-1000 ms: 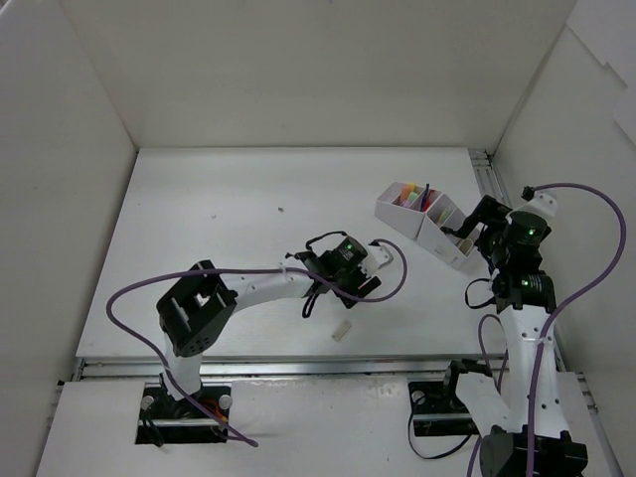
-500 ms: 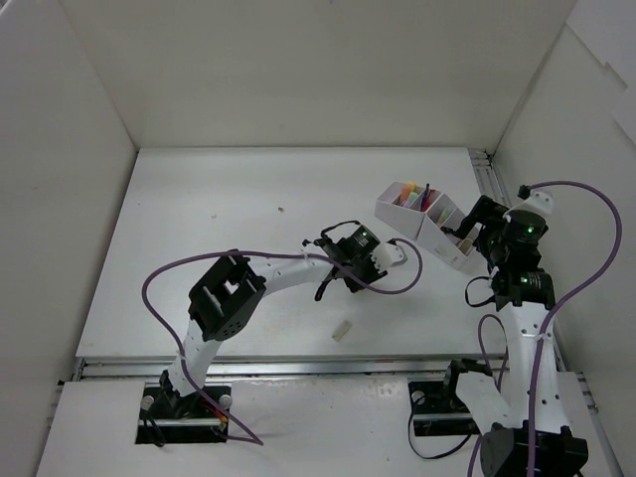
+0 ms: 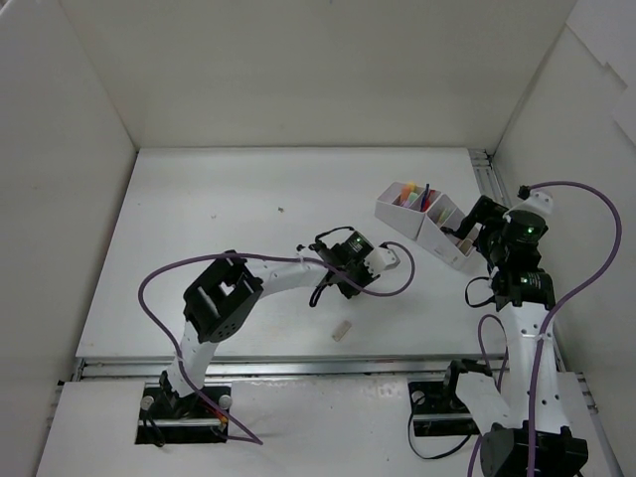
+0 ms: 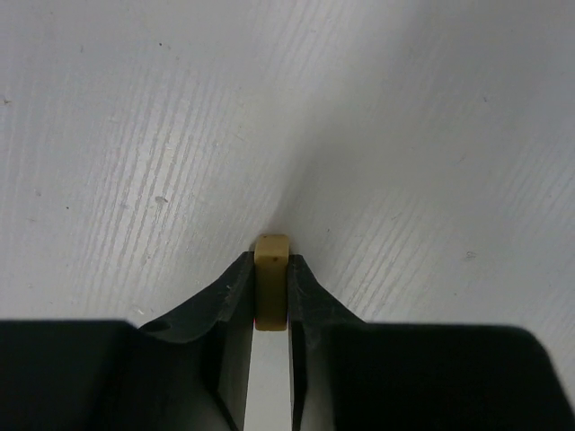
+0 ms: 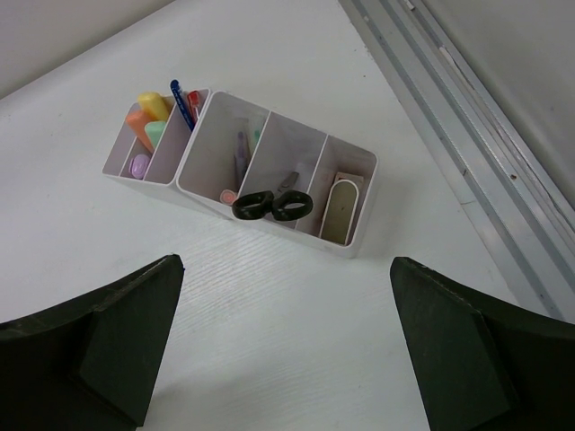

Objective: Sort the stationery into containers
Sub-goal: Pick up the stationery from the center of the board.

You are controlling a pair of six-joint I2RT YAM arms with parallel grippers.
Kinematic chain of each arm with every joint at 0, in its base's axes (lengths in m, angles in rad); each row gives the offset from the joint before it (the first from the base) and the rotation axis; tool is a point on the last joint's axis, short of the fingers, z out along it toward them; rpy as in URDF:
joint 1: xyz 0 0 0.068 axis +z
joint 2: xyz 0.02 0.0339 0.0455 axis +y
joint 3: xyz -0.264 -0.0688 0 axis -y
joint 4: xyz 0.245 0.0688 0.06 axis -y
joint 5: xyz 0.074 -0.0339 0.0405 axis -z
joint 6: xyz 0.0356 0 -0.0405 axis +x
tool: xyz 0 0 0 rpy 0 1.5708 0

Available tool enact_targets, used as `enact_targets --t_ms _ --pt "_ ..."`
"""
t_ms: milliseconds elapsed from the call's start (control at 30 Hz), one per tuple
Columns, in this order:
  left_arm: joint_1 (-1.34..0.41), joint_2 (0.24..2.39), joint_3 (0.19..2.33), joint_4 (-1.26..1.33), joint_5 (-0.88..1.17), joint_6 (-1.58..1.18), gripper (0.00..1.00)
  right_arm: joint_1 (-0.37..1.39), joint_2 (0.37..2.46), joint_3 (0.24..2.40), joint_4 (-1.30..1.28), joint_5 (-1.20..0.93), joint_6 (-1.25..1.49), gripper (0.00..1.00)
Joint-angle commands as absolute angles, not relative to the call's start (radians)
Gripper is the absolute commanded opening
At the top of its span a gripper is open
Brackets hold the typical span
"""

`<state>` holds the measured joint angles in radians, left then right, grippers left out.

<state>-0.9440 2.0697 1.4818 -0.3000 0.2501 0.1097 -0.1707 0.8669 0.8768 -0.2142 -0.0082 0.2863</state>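
Left pincer is clamped on a small beige eraser, but only by its very tips. I reckon it squirts out on the way to the white tray, just ahead of the wide-apart right pincer.
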Motion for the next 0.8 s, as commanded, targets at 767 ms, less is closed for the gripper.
enact_targets --t_ms 767 --pt "-0.646 1.376 1.006 0.247 0.903 -0.277 0.0 0.234 1.017 0.77 0.207 -0.955 0.1 0.91"
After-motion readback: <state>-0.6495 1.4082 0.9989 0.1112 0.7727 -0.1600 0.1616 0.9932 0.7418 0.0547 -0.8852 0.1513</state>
